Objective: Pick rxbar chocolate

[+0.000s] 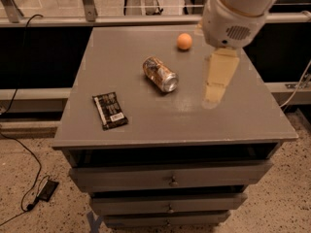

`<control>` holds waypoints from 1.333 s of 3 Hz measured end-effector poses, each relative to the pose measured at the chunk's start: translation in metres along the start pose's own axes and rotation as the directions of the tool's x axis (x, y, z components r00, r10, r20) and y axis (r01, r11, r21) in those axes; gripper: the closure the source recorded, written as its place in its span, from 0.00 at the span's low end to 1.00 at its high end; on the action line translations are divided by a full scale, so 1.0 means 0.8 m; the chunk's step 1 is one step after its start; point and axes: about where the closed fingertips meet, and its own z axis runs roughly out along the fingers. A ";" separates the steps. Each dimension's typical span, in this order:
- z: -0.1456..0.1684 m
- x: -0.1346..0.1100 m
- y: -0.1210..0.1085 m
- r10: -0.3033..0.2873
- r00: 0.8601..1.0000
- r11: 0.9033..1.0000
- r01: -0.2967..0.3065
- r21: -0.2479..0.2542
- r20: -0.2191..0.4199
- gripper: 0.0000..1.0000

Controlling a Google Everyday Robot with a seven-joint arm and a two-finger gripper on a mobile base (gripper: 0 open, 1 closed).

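The rxbar chocolate [110, 110] is a flat dark bar with white print and a small white label patch. It lies flat near the front left corner of the grey cabinet top [243, 115]. My gripper [214, 98] hangs from the white arm [233, 13] above the right half of the top. It is well to the right of the bar and apart from it, with the can between them. Nothing shows in the gripper.
A shiny drink can [160, 74] lies on its side at the middle of the top. A small orange ball [184, 41] sits at the back. Drawers [170, 178] are below the top. A cable and black adapter [46, 190] lie on the floor at the left.
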 end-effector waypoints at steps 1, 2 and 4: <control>0.026 -0.093 -0.026 -0.142 0.990 0.989 0.143 -0.026 0.025 0.00; 0.050 -0.164 -0.030 -0.248 0.967 0.967 0.250 -0.045 0.054 0.00; 0.055 -0.175 -0.032 -0.262 0.962 0.963 0.266 -0.041 0.082 0.00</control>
